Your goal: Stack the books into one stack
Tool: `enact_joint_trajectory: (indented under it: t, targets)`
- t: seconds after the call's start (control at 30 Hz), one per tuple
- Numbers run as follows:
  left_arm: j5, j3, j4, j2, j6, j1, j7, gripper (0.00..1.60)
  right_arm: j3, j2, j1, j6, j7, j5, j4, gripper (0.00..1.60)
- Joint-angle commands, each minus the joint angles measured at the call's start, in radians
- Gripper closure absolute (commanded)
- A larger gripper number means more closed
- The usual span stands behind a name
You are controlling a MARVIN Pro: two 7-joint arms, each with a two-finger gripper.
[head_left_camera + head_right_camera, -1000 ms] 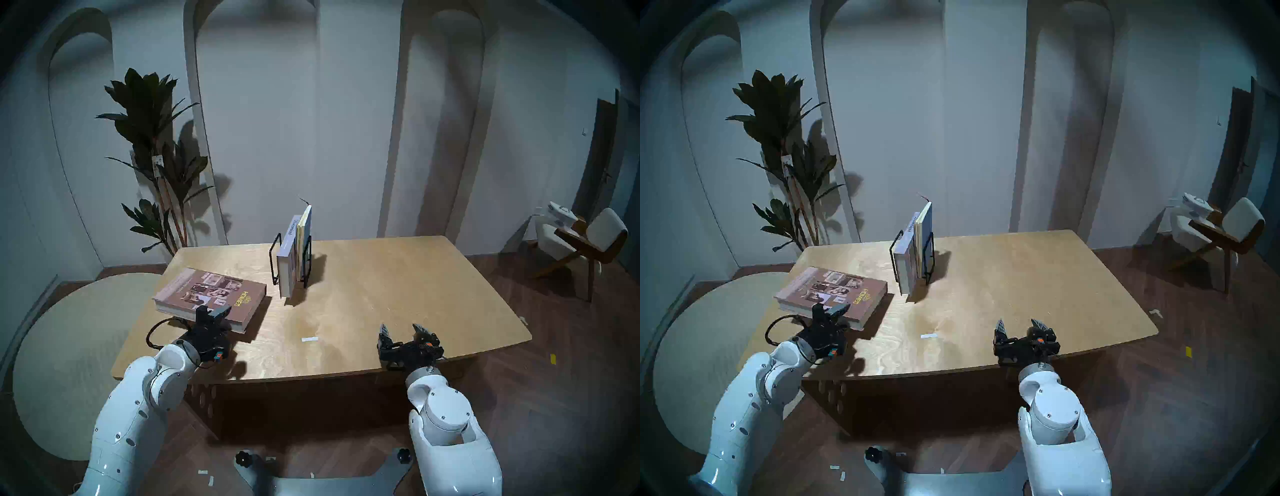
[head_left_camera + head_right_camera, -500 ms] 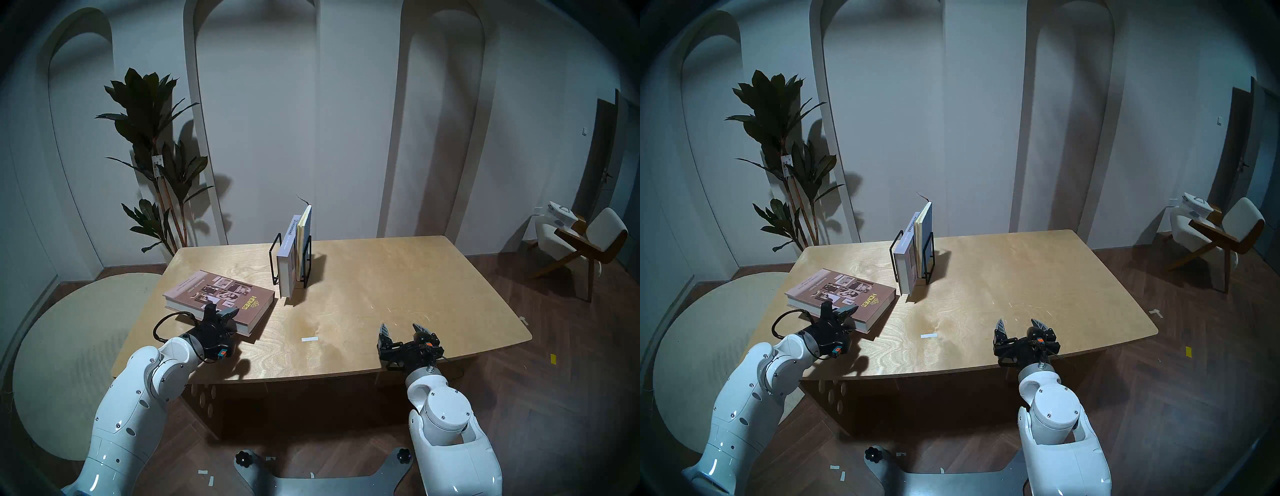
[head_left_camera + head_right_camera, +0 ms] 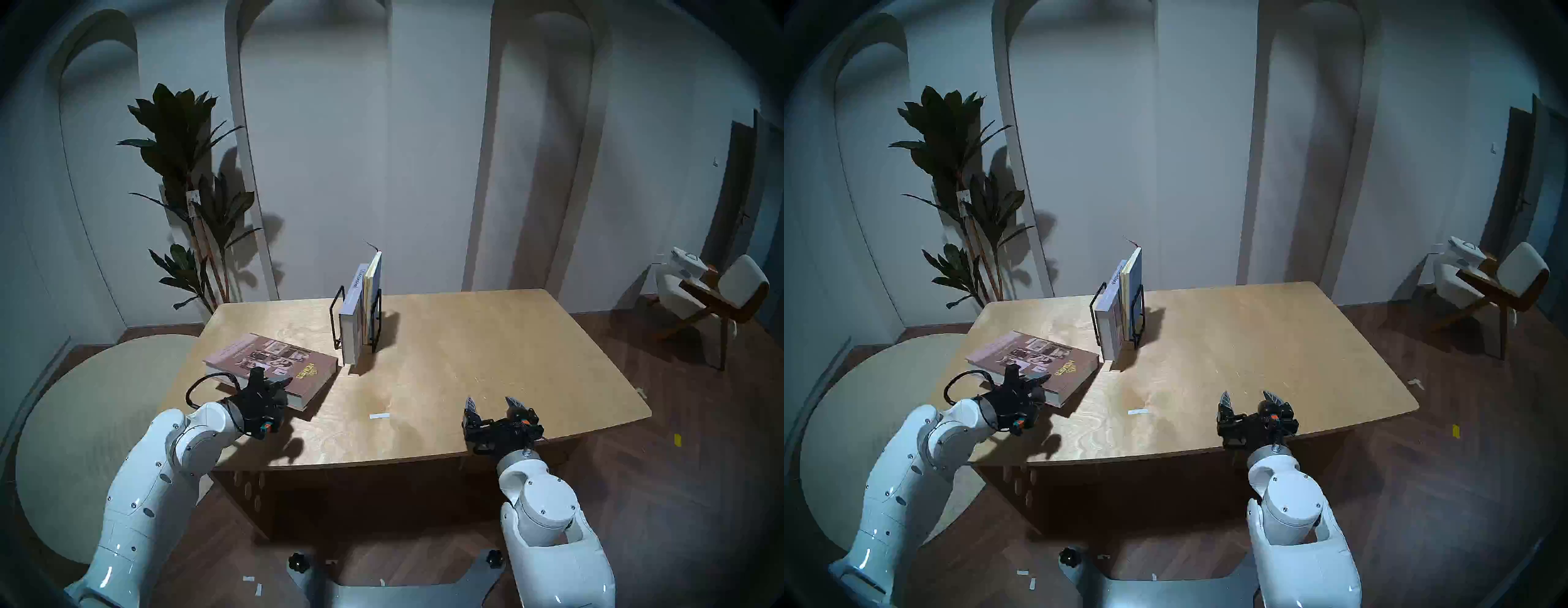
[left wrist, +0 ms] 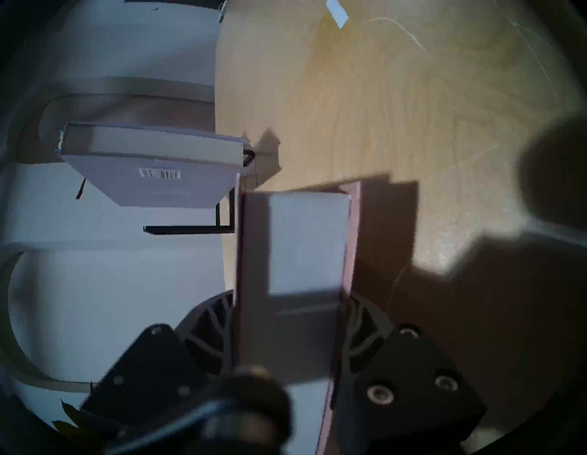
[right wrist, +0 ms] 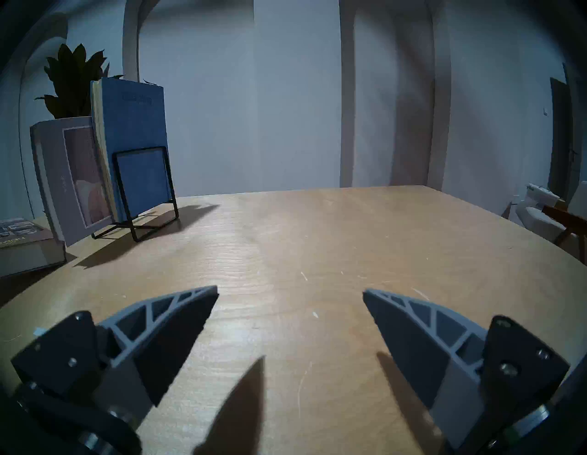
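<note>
Brown photo-collage book (image 3: 275,367) just left of black wire rack (image 3: 355,316), near edge clamped by left gripper (image 3: 271,384), likely as stack base | lavender-grey book (image 3: 351,314), blue book (image 3: 373,293) upright inside rack | right gripper (image 3: 492,407) gapes empty, near-right of rack.

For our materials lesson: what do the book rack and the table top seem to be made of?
Book rack: thin black wire, probably painted metal, shown by its slim bent rods. Table top: pale wood, likely plywood with a matt finish, judging by visible grain and scratches.
</note>
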Motion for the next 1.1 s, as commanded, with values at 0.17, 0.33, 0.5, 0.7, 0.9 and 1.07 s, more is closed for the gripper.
enact_joint_trajectory:
  t: [0.17,0.33,0.5,0.7,0.9,1.07]
  targets:
    - [0.073,-0.02,-0.12,0.158,-0.159,-0.059,-0.168,0.0,-0.002,-0.002,0.006,-0.005,0.001,0.001,-0.019,0.0]
    - [0.058,-0.077,-0.175,0.208,-0.223,-0.075,-0.214,0.0,-0.002,-0.002,0.006,-0.005,0.001,0.001,-0.017,0.0]
    - [-0.006,-0.093,-0.245,0.254,-0.315,-0.064,-0.26,0.0,-0.002,-0.002,0.006,-0.005,0.001,0.001,-0.019,0.0]
    - [-0.122,-0.11,-0.302,0.296,-0.386,0.014,-0.359,0.0,-0.002,-0.002,0.003,-0.005,0.001,0.001,-0.023,0.0]
    - [-0.235,-0.108,-0.325,0.276,-0.367,0.036,-0.421,0.0,-0.002,-0.002,0.002,-0.003,0.001,0.002,-0.025,0.0]
    - [-0.194,-0.048,-0.275,0.239,-0.403,-0.025,-0.386,0.0,-0.002,-0.002,0.002,-0.003,0.001,0.002,-0.025,0.0]
